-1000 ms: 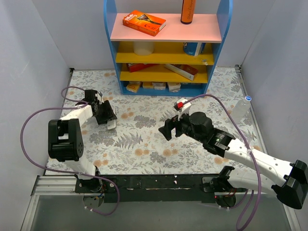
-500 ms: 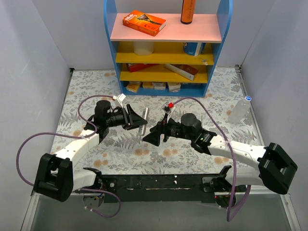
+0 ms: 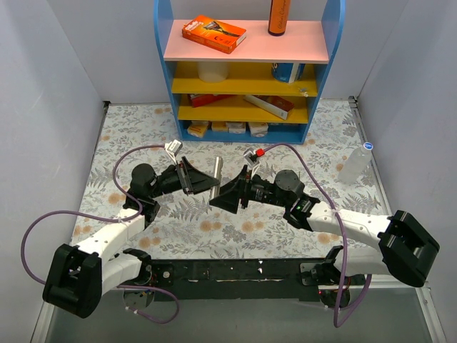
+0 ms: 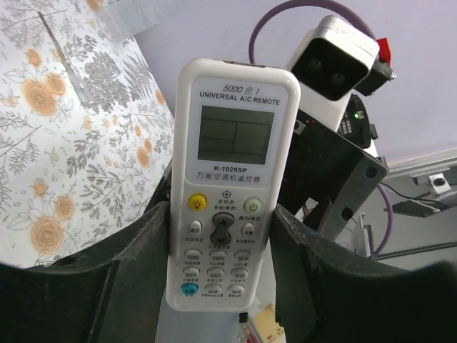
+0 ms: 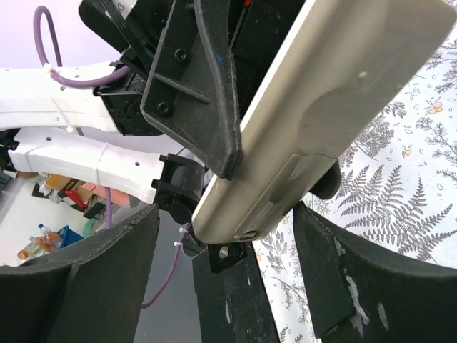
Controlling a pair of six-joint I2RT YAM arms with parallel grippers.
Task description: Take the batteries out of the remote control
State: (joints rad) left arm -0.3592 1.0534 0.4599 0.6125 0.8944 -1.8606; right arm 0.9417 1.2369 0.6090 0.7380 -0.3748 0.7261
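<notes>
Top view: against the frame a second ago, the left gripper [image 3: 201, 181] has lifted the remote control [image 3: 217, 170] and carried it inward, over the bench's middle; the right gripper [image 3: 226, 196] has drawn in and sits just beside it. A clear bottle [image 3: 355, 163] stands near the right edge. The blue shelf unit [image 3: 161, 78] at the far edge carries an orange box [image 3: 213, 33] and a brown bottle [image 3: 279, 17] on top, with cartons on its lower shelves.

Left wrist: the fingers [image 4: 136, 264] are clamped on the remote's lower sides; the keypad faces the camera.

Right wrist: the jaws are spread wide with the remote's lower end between them, not touching; a left finger [image 5: 203, 86] overlaps it.
</notes>
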